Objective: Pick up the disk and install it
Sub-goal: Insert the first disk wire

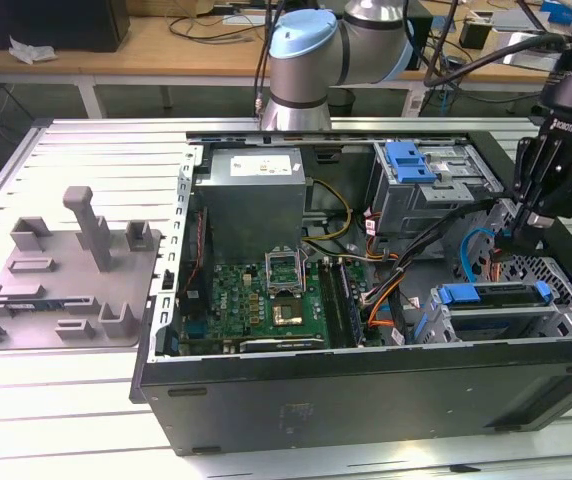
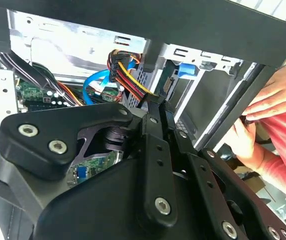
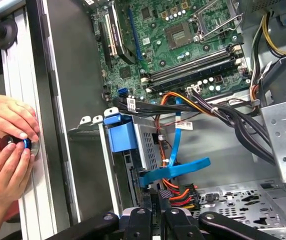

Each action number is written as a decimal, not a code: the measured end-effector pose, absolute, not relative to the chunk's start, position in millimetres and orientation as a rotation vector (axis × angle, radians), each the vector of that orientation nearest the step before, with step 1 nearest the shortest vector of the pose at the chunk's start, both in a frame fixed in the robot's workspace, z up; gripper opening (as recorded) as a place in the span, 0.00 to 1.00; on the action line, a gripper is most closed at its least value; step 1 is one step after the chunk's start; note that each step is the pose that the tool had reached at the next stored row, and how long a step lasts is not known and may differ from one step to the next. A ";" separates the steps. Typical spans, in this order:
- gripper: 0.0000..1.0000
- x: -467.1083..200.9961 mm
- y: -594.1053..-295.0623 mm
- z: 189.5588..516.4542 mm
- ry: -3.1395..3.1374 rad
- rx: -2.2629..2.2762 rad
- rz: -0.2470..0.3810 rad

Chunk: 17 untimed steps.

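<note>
The disk (image 1: 491,293) sits in the drive cage at the case's front corner, on the exterior view's right, with its blue carrier frame along the top. In the first wrist view its silver side (image 3: 149,146) stands in the cage behind a blue tab. My gripper (image 1: 514,232) hangs inside the case just past the far end of that cage. Its fingers are almost shut with something thin between them. In the first wrist view the gripper (image 3: 157,197) is beside the red, yellow and black power plug (image 3: 179,192). In the second wrist view the gripper (image 2: 155,107) points toward the same wires.
A grey power supply box (image 1: 251,195) and the green motherboard (image 1: 266,290) fill the case's middle. A second blue bracket (image 1: 411,160) tops the upper bay. A blue flat cable (image 3: 175,170) crosses near the fingers. A person's hands (image 3: 8,140) rest on the table rail. A grey fixture plate (image 1: 56,270) lies left.
</note>
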<state>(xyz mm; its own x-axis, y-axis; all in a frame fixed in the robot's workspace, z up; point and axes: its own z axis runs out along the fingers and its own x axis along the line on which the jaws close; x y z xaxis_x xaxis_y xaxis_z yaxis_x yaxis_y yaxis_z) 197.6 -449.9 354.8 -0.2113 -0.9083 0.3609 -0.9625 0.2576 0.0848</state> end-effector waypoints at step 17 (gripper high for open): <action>0.16 187.9 -473.5 360.9 -2.208 1.801 0.176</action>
<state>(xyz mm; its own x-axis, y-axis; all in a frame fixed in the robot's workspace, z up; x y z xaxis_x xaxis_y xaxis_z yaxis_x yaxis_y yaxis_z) 187.9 -473.5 360.9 -0.1797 -0.9384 0.2950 -0.9733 0.2131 0.0850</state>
